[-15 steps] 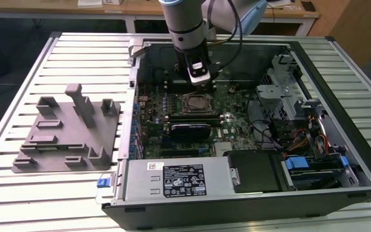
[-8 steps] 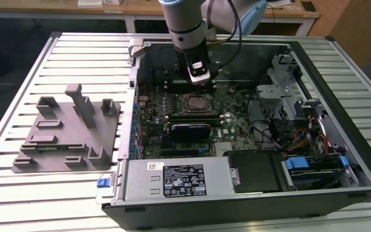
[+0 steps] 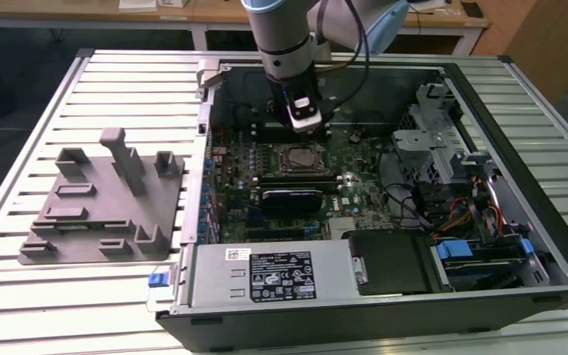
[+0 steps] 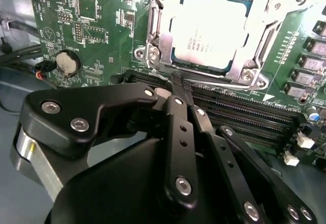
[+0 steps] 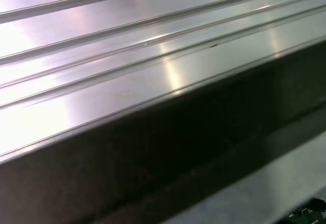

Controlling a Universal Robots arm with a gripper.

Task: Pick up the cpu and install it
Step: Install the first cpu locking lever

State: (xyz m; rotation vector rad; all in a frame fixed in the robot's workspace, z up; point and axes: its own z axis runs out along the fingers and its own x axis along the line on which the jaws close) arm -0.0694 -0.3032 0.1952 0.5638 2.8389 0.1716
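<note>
The black, multi-link gripper (image 4: 178, 84) hovers with its fingers pressed together, holding nothing. Just beyond its fingertips, the cpu (image 4: 214, 30), a flat square chip with a silver-white metal top, sits seated inside the metal-framed socket (image 4: 155, 46) on the green motherboard (image 4: 102, 25). Black memory slots (image 4: 244, 117) lie between gripper and socket.

In the exterior view the gripper (image 3: 304, 127) hangs above the socket (image 3: 295, 156) inside the open computer case (image 3: 521, 244); a grey plastic holder tray (image 3: 106, 214) rests well apart.

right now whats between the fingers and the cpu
In the second wrist view, the gripper sits short of the cpu, which lies in its socket. Between them run the socket's metal frame and the first black memory slots.
</note>
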